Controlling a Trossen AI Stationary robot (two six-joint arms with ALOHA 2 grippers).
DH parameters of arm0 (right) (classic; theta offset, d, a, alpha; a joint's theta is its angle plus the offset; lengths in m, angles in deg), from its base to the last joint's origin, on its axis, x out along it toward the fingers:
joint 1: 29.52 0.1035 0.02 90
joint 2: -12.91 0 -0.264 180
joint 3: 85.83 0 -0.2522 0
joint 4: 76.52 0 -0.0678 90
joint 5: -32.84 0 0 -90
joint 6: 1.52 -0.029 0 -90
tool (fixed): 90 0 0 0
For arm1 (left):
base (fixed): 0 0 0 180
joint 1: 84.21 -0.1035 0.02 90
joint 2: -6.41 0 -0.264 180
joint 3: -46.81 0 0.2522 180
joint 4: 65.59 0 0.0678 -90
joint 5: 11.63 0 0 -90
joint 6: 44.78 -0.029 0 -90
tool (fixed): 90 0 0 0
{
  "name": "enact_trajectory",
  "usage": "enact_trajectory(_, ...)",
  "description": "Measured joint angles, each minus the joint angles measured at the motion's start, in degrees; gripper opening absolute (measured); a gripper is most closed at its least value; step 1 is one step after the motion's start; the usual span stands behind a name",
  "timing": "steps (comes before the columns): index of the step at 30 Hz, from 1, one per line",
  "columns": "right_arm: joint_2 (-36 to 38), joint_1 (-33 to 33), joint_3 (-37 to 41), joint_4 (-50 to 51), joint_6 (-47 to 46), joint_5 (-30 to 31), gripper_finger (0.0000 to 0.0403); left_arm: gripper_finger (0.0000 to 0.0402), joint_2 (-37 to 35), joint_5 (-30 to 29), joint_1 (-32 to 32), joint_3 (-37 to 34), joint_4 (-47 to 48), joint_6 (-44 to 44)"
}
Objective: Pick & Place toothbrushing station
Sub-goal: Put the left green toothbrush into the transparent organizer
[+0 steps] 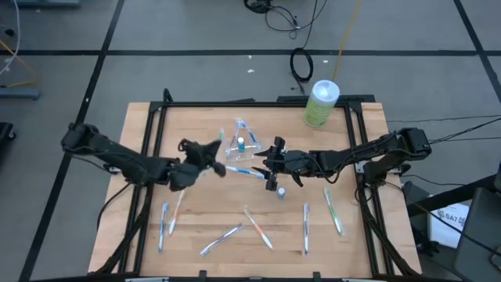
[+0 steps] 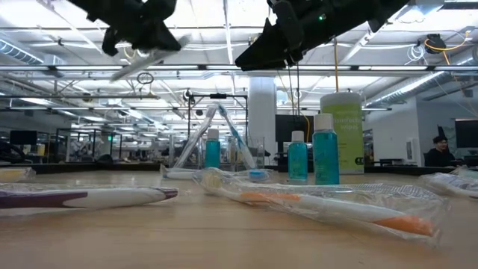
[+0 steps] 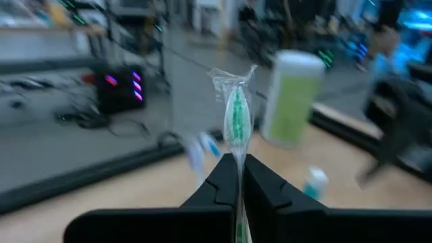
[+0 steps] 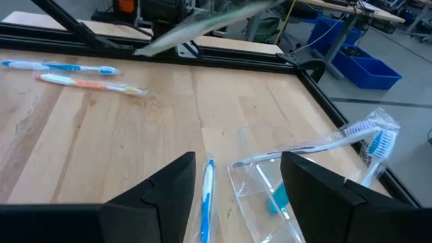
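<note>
A clear plastic cup stands mid-table, with two wrapped toothbrushes leaning out over its rim and a white-capped teal bottle inside. My left gripper hovers just left of the cup, shut on a green toothbrush in a clear wrapper. My right gripper is open and empty just right of the cup, above a blue toothbrush that lies on the table. More toothbrushes lie flat along the near half of the table. A white-capped teal bottle stands near my right gripper. My left gripper pinches the wrapped green toothbrush between its two fingers, at the shaft just below the head. The head end and the wrapper's tip stick out beyond the fingertips. The brush is lifted clear of the table and shows tilted in the low view.
A large pale-green canister with a white lid stands at the far right of the table. A black frame rail runs round the wooden top. In the low view, three white-capped teal bottles stand upright and wrapped brushes lie in front.
</note>
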Motion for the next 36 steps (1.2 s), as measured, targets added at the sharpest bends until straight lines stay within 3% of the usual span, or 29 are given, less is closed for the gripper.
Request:
enact_trajectory(3, 0.00, 0.00, 0.00, 0.02, -0.05, 0.00, 0.0210, 0.0010, 1.98, -0.84, -3.23, 0.02, -9.25, -8.00)
enact_trajectory(6, 0.00, 0.00, 0.00, 0.03, -0.05, 0.02, 0.0210, 0.0008, 5.35, 2.26, -7.14, 0.00, -15.74, -12.10)
enact_trajectory(10, 0.00, 0.00, 0.00, 0.02, -0.05, 0.00, 0.0210, 0.0006, 11.16, 6.34, -12.99, 0.00, -22.91, -15.09)
enact_trajectory(18, 0.00, 0.00, 0.00, 0.48, 0.27, 0.01, 0.0210, 0.0005, 22.29, 9.07, -21.42, 0.00, -36.61, -17.20)
enact_trajectory(27, 0.00, 0.00, 0.00, 0.49, 0.43, 0.02, 0.0210, 0.0008, 32.79, 11.35, -23.44, 0.00, -53.97, -23.82)
enact_trajectory(36, 0.00, 0.00, 0.00, 2.59, 0.25, 0.02, 0.0210, 0.0008, 38.31, 6.64, -21.73, 0.00, -53.40, -24.49)
